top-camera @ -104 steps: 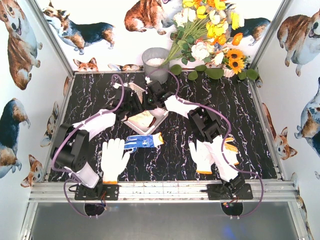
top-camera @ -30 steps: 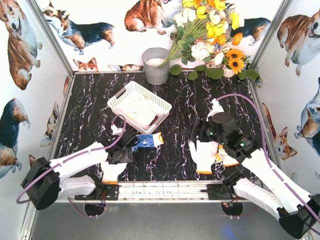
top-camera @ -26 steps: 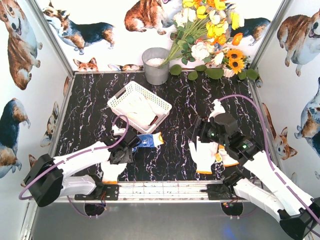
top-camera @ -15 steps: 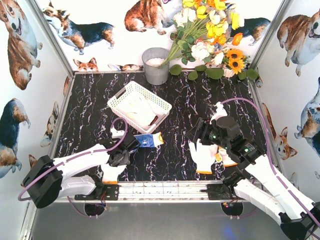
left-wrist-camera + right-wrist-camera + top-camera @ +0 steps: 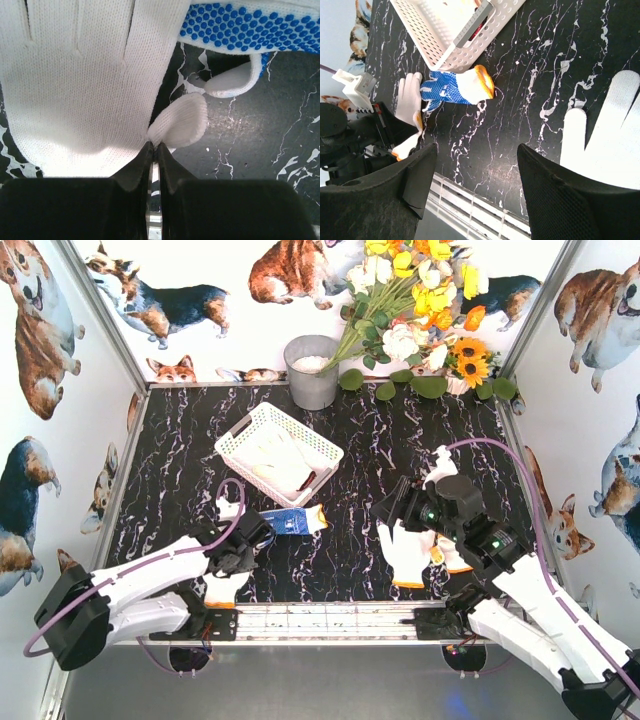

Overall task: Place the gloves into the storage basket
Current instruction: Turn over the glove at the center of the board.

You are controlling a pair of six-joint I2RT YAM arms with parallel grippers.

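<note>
A plain white glove [image 5: 75, 75] lies at the front left, and my left gripper [image 5: 153, 146] is shut on a pinch of its fabric at the base of the thumb. From above, this left gripper [image 5: 243, 543] covers most of the white glove [image 5: 224, 587]. The blue-dotted glove [image 5: 288, 521] lies just beyond it, untouched. The white lattice storage basket [image 5: 305, 432] stands further back with a cream glove [image 5: 280, 462] inside. My right gripper [image 5: 477, 150] hovers open over bare table, beside the fingers of another white glove [image 5: 408, 550]. An orange-trimmed glove [image 5: 458, 558] lies partly under that arm.
A grey metal bucket [image 5: 312, 370] stands behind the basket at the back wall. A bunch of flowers [image 5: 420, 310] fills the back right corner. The aluminium rail [image 5: 320, 618] runs along the table's front edge, close to both front gloves.
My left gripper has closed from half open to shut, pinching the white glove's fabric. The right arm has drifted slightly left, its jaws still open.
</note>
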